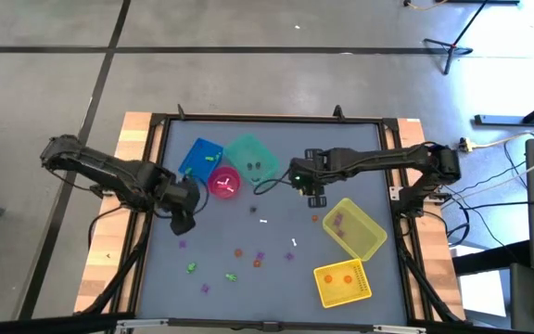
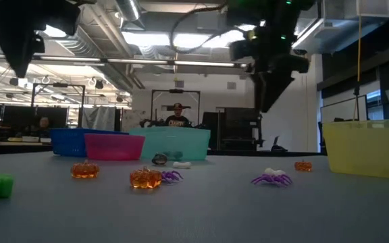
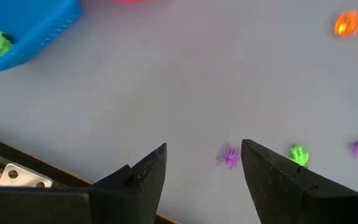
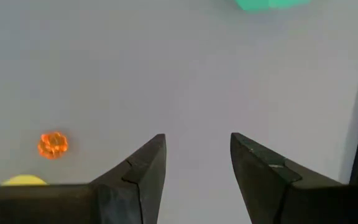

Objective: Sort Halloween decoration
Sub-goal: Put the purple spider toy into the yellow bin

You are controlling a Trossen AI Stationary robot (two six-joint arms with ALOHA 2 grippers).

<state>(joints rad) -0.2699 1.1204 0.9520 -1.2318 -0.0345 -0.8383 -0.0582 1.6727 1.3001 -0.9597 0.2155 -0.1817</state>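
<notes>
Small Halloween trinkets lie scattered on the grey table: purple spiders [image 1: 183, 244] [image 1: 289, 256], green pieces [image 1: 192, 267], orange pumpkins [image 1: 237, 251] [image 1: 314, 219] and white bits [image 1: 295, 243]. My left gripper [image 1: 182, 223] hangs open above the table's left part. In its wrist view [image 3: 204, 152] a purple spider [image 3: 229, 157] lies on the table just beyond the gap between the fingers, with a green piece [image 3: 299, 154] beside it. My right gripper [image 1: 315, 197] hovers open over bare table near the centre [image 4: 197, 140]; an orange pumpkin [image 4: 53, 144] lies off to one side.
A blue bin [image 1: 200, 158] holding a green piece [image 3: 2, 42], a teal bin [image 1: 251, 158] and a pink bin [image 1: 224, 182] stand at the far left. Two yellow bins [image 1: 355, 227] [image 1: 343, 283] sit at the right, one with purple pieces, one with orange. A person [image 2: 176, 116] shows beyond the table.
</notes>
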